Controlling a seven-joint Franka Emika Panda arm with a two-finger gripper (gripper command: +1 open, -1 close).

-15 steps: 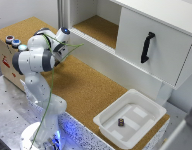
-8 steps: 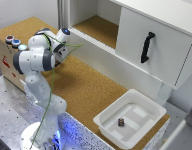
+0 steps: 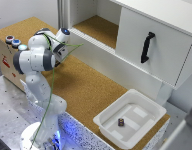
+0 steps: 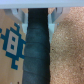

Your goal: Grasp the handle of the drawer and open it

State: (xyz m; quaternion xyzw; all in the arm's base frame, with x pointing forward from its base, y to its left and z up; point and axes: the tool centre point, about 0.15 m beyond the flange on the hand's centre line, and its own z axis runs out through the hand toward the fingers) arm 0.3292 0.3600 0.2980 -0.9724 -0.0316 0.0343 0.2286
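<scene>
The gripper [image 3: 64, 33] sits at the end of the folded white arm [image 3: 36, 60], over the cork surface [image 3: 91, 90]; the jaws are apart, and a dark strip shows between them. The handle [image 3: 147, 47] stands upright on the drawer [image 3: 161, 50], well apart from the jaws toward the exterior view's right. A white tray [image 3: 131, 120] holding a small dark object [image 3: 121, 121] lies far from the jaws, below the drawer. The wrist view shows a cardboard box [image 4: 12, 45] beside a dark strip [image 4: 37, 50]
</scene>
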